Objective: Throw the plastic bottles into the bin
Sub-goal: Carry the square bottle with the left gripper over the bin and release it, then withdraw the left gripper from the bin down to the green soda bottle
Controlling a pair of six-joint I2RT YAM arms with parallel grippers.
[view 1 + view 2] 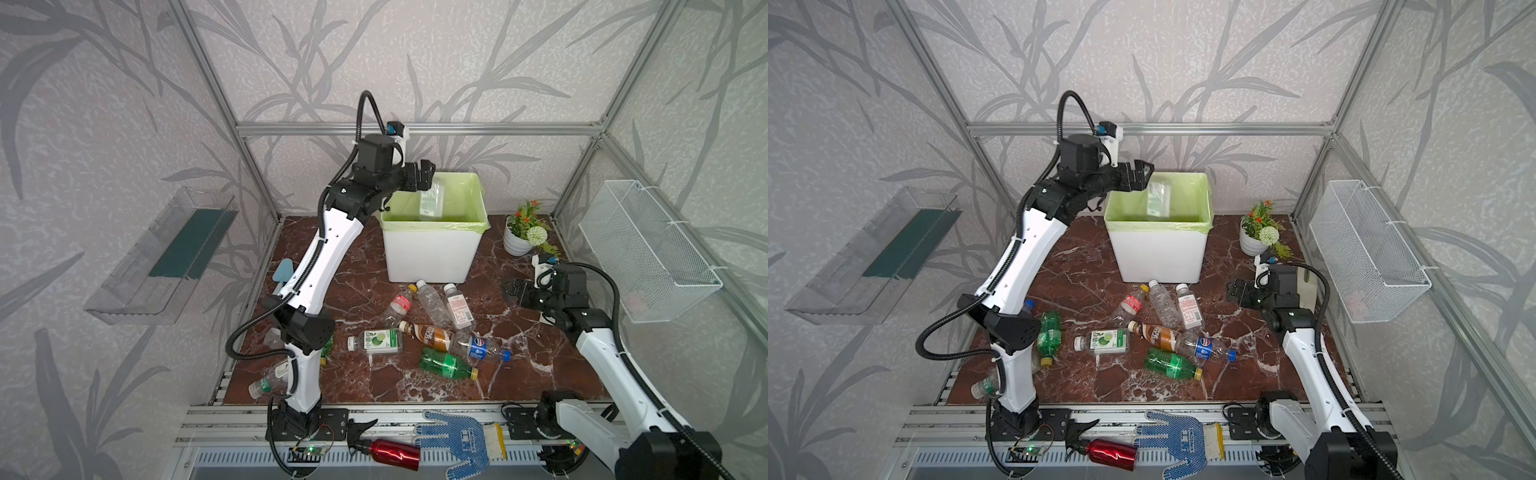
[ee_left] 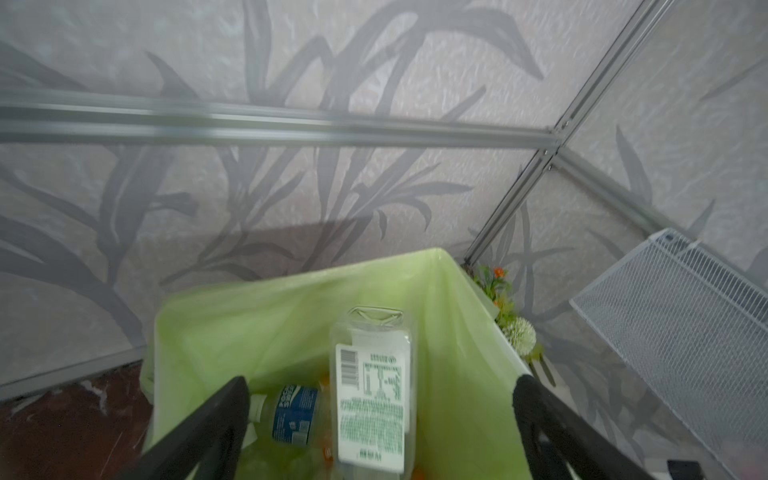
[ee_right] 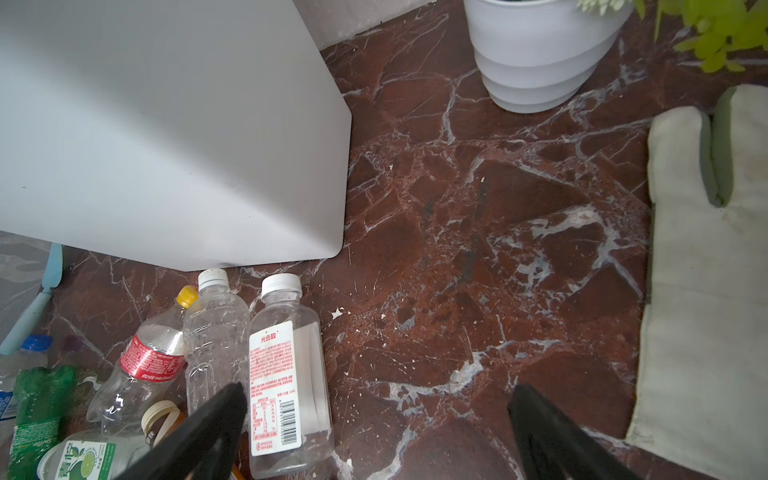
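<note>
Now seven plastic bottles [image 1: 432,336] before one bin [image 1: 428,257], another bottle [image 1: 432,199] above it; left pincer [image 2: 382,383], right pincer [image 3: 380,392] both wide.

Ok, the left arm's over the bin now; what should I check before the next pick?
1. Left hand open, clear of the green-labelled bottle: ok.
2. That bottle within the bin rim: ok.
3. Bottle settled at the bottom: cannot tell; it is blurred in both top views.
4. Right hand open and empty: ok.
5. Table cleared of bottles: not ok; the Pepsi bottle and others lie there.
6. Red spray bottle left out of the bin: ok.
</note>
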